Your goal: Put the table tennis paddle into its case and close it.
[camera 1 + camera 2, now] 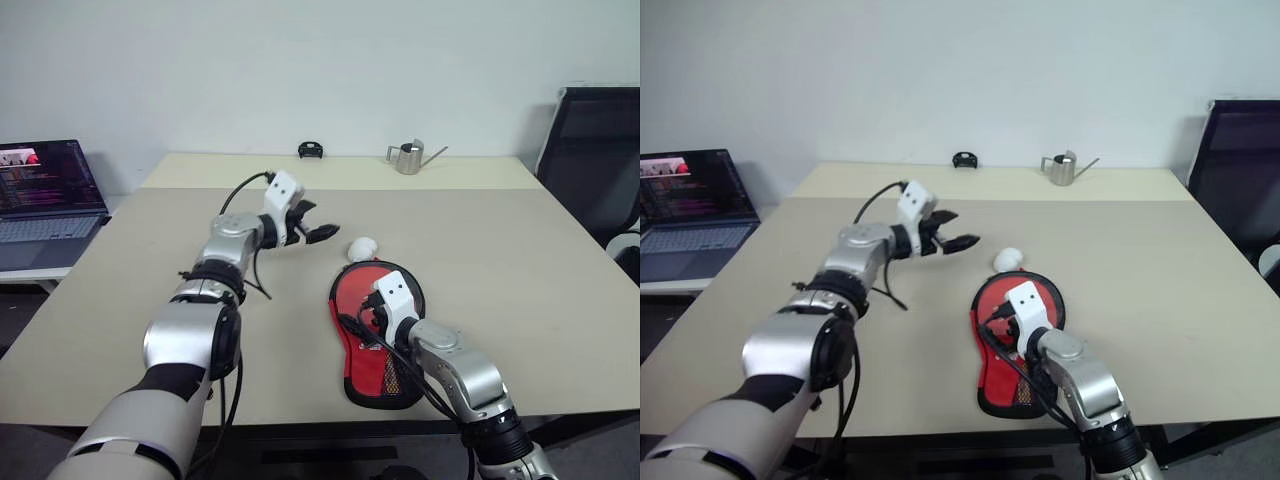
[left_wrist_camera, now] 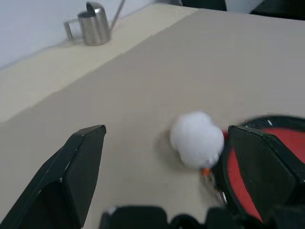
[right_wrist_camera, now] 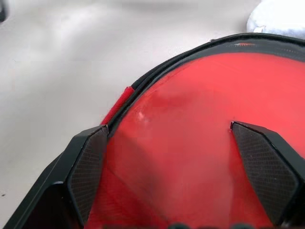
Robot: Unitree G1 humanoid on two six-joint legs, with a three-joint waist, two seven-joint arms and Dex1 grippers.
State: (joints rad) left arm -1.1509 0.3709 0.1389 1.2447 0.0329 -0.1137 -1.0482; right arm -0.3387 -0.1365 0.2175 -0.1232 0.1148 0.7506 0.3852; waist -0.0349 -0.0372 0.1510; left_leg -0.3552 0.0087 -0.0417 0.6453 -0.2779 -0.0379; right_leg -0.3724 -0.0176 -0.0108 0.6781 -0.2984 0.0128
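Observation:
The case (image 1: 352, 292) lies flat on the table, red side up with a black zip rim, its narrow end toward the front edge. Its white ball charm (image 1: 361, 247) rests at the far end of the round part. In the right wrist view a smooth red face (image 3: 190, 143) sits inside the black rim. I cannot tell whether that is the table tennis paddle or the case's fabric. My right gripper (image 3: 167, 126) hovers open just over this red face. My left gripper (image 1: 318, 222) is open and empty in the air, left of the charm (image 2: 197, 138).
A metal watering can (image 1: 408, 158) and a small black object (image 1: 311, 150) stand at the table's far edge. A laptop (image 1: 45, 195) sits on a side table at the left. A black chair (image 1: 595, 160) stands at the right.

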